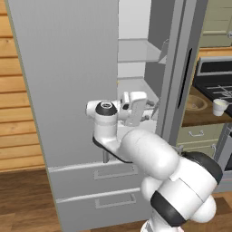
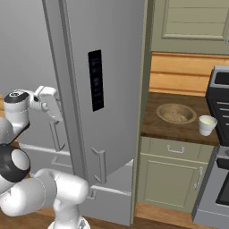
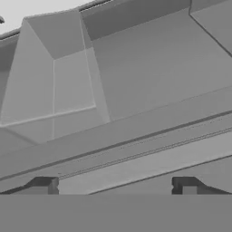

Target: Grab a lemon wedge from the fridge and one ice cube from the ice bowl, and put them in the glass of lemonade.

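Grey brushed-steel fridge [image 1: 63, 81] stands with its right door swung open on pale flat shelves, the gripper [image 1: 147, 110] reaching inside with jaws spread wide (nothing held), while the round tan ice bowl [image 2: 175, 113] and tapered whitish glass of lemonade [image 2: 207, 125] sit on the dark wooden counter [image 2: 165, 127] beside it.

Grey fridge [image 1: 68, 90] ajar; ice bowl [image 2: 175, 113] beside lemonade glass [image 2: 207, 125].
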